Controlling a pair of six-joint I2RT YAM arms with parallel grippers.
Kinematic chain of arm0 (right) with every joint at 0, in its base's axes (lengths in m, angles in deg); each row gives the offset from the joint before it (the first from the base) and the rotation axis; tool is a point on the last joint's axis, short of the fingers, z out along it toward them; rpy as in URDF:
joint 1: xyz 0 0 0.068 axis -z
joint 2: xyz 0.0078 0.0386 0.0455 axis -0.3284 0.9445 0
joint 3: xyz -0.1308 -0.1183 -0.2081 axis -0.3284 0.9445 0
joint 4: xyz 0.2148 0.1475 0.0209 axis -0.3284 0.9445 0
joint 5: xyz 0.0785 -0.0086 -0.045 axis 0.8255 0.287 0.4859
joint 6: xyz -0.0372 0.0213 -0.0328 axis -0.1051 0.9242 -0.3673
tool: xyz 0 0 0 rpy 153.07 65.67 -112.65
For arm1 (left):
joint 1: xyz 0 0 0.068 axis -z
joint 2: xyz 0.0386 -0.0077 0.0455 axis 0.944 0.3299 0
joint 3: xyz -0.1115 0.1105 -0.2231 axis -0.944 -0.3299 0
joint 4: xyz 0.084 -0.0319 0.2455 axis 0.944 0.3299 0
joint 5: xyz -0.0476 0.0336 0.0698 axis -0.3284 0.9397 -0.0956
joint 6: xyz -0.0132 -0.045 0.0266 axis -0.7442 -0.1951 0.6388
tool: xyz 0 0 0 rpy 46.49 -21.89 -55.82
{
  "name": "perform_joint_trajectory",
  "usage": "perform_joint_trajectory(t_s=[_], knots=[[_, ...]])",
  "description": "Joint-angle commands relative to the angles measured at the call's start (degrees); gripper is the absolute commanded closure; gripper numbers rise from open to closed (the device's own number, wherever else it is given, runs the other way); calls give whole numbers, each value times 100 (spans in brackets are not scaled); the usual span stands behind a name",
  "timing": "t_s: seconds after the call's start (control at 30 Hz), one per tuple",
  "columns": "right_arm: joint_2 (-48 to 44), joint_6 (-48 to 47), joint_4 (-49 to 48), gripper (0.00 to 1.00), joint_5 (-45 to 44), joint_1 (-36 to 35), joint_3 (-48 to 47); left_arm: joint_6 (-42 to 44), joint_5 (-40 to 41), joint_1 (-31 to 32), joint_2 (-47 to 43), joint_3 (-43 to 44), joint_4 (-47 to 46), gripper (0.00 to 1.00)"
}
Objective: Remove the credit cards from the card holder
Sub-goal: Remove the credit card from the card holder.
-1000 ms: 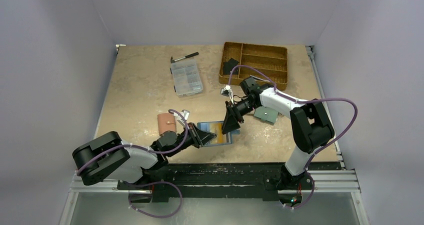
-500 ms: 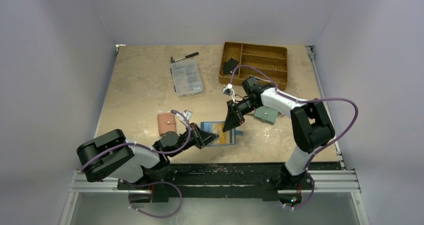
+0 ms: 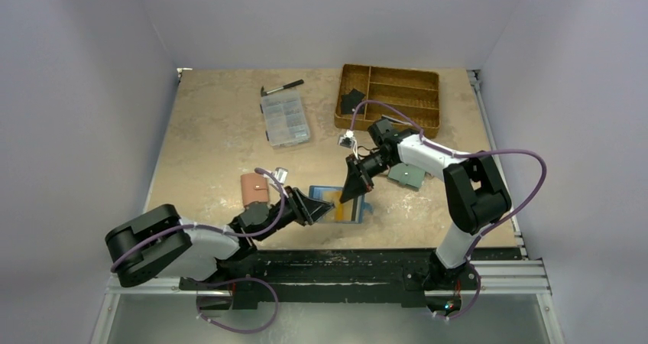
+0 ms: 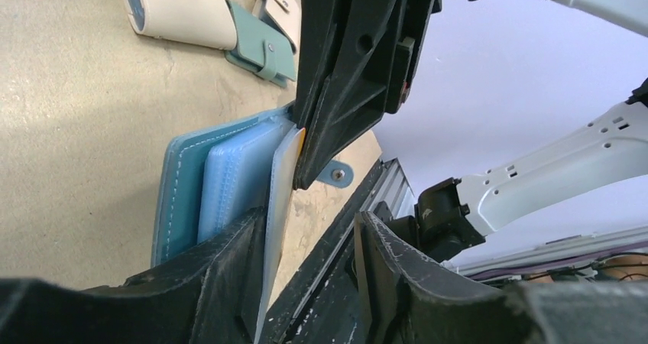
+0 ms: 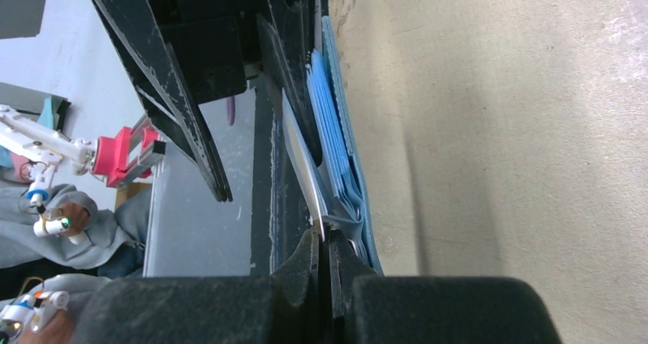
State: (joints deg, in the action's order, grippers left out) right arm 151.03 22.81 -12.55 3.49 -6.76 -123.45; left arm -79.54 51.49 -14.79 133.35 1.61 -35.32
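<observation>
Right wrist view showed right gripper (image 5: 326,238) clenched on a credit card (image 5: 302,160) to pull it from the card holder (image 5: 336,130), left gripper (image 4: 309,233) unclenched.

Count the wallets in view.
5: open blue one near front centre, pink one left of it, teal one to its right, two beige ones beside the teal. More may be hidden.

TEXT: none I can read from my wrists or from overhead | card holder (image 4: 179,199): stitched cover, no lettering legible | credit card (image 4: 281,180) against its inner sleeves: edge-on, face hidden.
</observation>
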Motion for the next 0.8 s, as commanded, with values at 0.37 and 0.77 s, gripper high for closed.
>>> perform_joint_trajectory(t_s=[0.37,0.77], knots=[[108,-814,483,100,-431,-15,-208,34,376,-107,-803,-235,629,100],[146,-980,598,100,-1157,37,-303,190,1030,-294,-1077,-384,1842,100]])
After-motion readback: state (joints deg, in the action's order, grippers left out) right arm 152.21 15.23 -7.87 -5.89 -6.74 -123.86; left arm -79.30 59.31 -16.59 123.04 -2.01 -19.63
